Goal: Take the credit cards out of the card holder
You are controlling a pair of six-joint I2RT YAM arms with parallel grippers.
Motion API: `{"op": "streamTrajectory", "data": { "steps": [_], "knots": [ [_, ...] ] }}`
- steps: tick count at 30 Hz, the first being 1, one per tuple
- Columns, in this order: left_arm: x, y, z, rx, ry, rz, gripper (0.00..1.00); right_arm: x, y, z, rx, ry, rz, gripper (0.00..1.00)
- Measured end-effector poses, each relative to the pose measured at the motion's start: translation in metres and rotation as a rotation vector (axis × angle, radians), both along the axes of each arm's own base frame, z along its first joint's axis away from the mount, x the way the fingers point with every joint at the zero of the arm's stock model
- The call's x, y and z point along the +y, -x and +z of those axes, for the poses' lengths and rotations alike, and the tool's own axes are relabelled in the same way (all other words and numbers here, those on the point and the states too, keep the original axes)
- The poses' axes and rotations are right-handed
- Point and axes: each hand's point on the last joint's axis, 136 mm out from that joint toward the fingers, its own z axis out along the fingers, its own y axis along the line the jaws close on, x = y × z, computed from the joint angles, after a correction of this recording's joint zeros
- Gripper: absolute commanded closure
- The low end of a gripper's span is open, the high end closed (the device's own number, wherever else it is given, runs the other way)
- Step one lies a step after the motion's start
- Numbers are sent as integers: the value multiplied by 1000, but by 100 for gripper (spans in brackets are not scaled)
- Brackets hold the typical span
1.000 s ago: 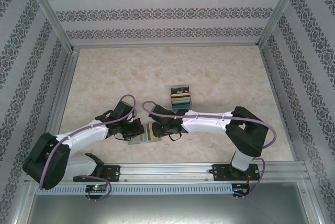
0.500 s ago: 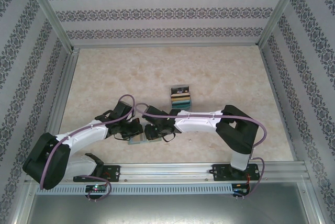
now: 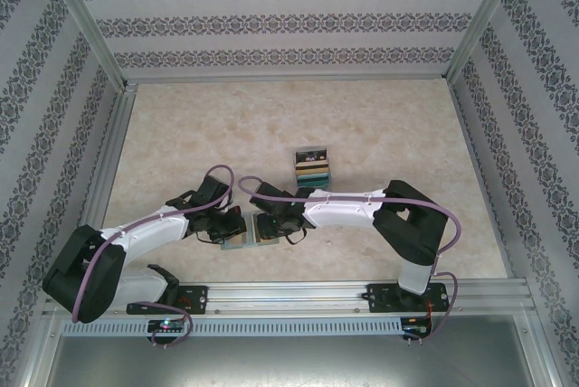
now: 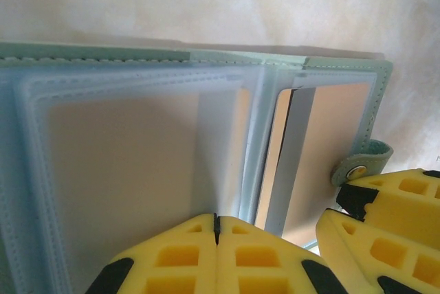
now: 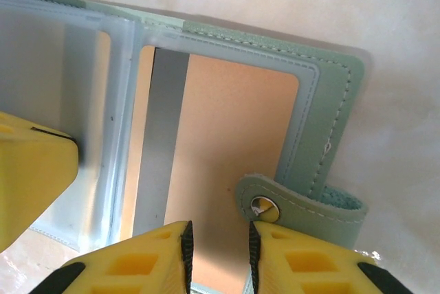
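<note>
The holder [image 5: 330, 95] lies open and flat under both claws. A tan card [image 5: 234, 136] sits in its clear pocket just ahead of the right claw [image 5: 216, 239]. That claw's fingers stand a narrow gap apart over the card's near edge and grip nothing that I can see. The snap tab [image 5: 289, 205] lies just to the right of it. The left claw [image 4: 216, 229] has its pads pressed together on the near edge of the other panel. Whether a sleeve is caught between them cannot be told.

The step in hand looks like drawing out this tan card. To do it well, the left claw should keep the holder pinned so it does not slide along with the card. The right claw should catch the card alone, clear of sleeve and tab. The pull should run low and straight along the pocket, so the thin card neither bends nor jams at the stitching.

The pile [image 3: 312, 170] of freed cards lies well beyond both claws on the table [image 3: 380, 125].

Against a second ago, the right claw has moved left, closer to the left claw, and covers more of the holder. The left claw, holder and pile have hardly shifted.
</note>
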Motion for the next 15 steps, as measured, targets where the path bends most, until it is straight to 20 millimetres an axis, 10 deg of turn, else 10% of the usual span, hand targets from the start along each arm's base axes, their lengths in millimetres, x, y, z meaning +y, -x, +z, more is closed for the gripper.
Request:
{"op": "streamTrajectory", "data": {
  "steps": [15],
  "knots": [
    [0,0,0,0,0,0,100,-6,-3,-5,16,18,-32,68]
  ]
}}
